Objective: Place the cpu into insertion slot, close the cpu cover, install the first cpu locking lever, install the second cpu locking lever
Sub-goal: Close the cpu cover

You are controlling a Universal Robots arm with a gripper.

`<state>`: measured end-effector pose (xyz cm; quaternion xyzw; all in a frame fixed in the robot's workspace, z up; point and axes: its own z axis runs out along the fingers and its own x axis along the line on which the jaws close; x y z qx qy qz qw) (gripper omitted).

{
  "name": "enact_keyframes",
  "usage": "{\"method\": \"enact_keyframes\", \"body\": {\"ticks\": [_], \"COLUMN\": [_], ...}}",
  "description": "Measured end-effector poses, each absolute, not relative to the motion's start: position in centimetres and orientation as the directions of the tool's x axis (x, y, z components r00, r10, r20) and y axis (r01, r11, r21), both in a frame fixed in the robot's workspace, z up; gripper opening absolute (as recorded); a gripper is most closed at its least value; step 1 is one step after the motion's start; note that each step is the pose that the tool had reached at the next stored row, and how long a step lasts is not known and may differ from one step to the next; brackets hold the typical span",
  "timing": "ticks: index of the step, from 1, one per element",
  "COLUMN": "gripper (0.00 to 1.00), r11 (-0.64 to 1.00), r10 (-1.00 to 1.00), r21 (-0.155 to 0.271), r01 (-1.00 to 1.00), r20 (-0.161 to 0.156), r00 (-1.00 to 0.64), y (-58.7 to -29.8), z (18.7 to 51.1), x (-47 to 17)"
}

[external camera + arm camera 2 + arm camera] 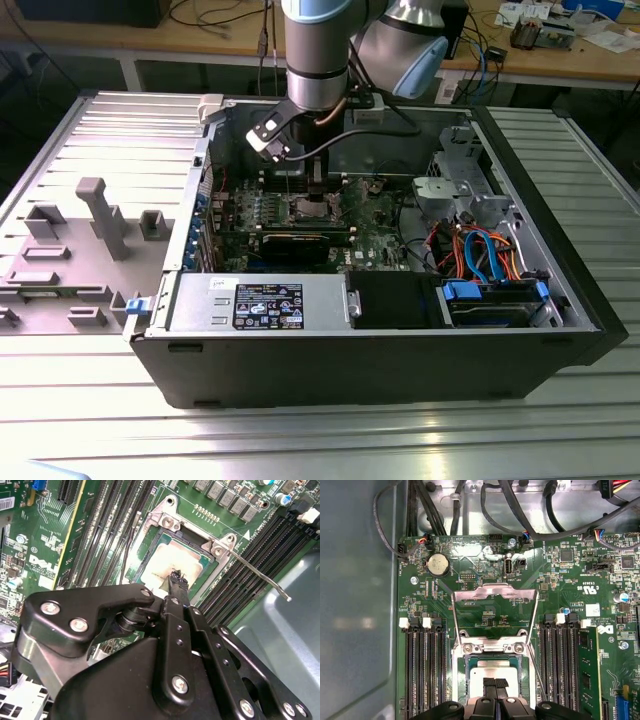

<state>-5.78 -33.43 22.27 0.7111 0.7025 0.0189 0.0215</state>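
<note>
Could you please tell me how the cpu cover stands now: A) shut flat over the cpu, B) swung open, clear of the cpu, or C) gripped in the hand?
B: in the first wrist view the cpu cover is swung back and the cpu lies bare under the hand.

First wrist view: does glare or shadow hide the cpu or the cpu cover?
In the first wrist view, no: the cpu is evenly lit and the open cpu cover shines mildly, though the gripper covers one edge of the chip. In the second wrist view the cpu shows a pale sheen.
</note>
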Motion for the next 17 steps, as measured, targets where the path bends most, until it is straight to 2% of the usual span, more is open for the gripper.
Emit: {"method": "enact_keyframes", "body": {"ticks": [17], "gripper": [0.11], "r11": [-0.012], "r10": [1.0], "r21": [0.057], "r01": [0.998], "r20": [-0.003], "r00": [0.012], "y": [-33.43], "z": [22.99], "x": [-5.78]}}
